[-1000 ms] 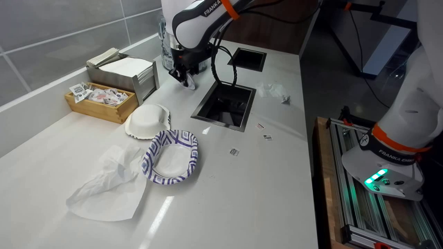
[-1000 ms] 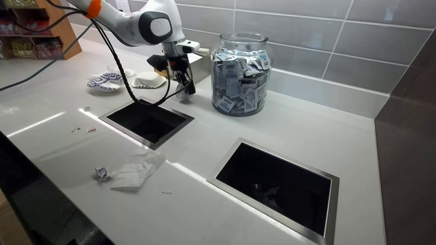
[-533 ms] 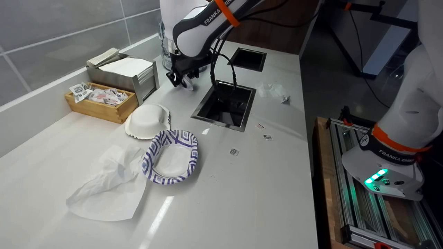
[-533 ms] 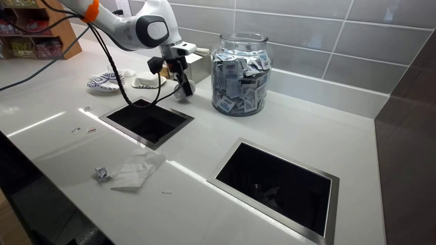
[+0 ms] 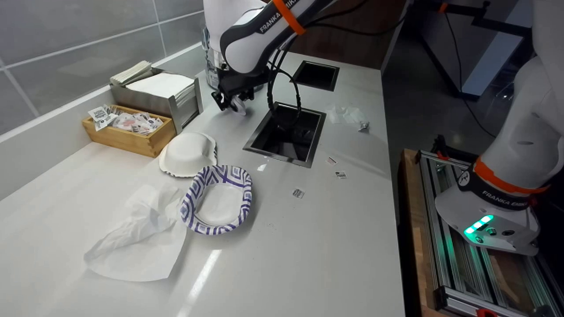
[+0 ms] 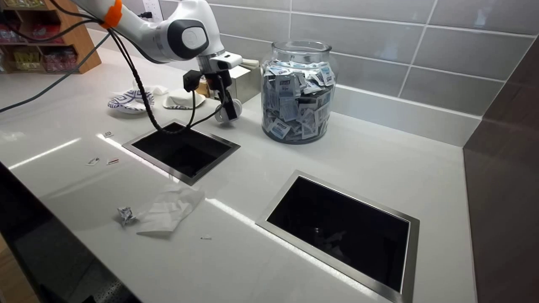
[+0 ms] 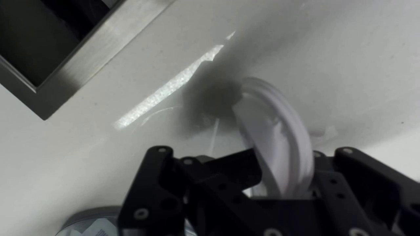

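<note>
My gripper (image 7: 287, 167) is closed around a thin white round piece (image 7: 279, 131), which looks like a plastic lid and stands on edge between the fingers. In both exterior views the gripper (image 5: 230, 103) (image 6: 228, 110) points down, low over the white counter, with the lid (image 5: 239, 105) (image 6: 220, 116) at its fingertips. I cannot tell whether the lid touches the counter. The gripper is between a glass jar of packets (image 6: 297, 101) and a square counter opening with a metal frame (image 6: 210, 165). The frame also shows at the upper left of the wrist view (image 7: 98, 42).
Another framed opening (image 6: 280, 198) lies farther along the counter. A napkin holder (image 5: 187, 103), a wooden packet box (image 5: 128, 141), an upturned white bowl (image 5: 187, 152), a patterned bowl (image 5: 244, 198) and crumpled paper (image 5: 141, 237) stand near the wall side. Small packets (image 5: 298, 193) and a wrapper (image 6: 168, 210) lie about.
Between one second and half a second ago, the wrist tilted and turned slightly, carrying the lid along, and the hanging cable shifted. Since then the arm has hardly moved.
</note>
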Controlling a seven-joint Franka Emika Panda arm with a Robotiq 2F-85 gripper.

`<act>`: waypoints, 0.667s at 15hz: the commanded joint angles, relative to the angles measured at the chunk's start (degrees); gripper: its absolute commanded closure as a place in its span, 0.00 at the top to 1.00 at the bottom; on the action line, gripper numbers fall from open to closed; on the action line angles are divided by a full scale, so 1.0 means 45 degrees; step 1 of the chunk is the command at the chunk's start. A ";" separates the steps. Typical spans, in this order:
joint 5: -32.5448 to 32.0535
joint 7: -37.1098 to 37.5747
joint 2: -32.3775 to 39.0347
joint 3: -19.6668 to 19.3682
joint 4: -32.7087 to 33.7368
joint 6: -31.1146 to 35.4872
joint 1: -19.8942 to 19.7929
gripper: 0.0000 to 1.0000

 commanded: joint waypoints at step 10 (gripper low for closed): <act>0.0409 0.0027 0.0203 0.0359 -0.0280 0.0098 -0.0149 0.01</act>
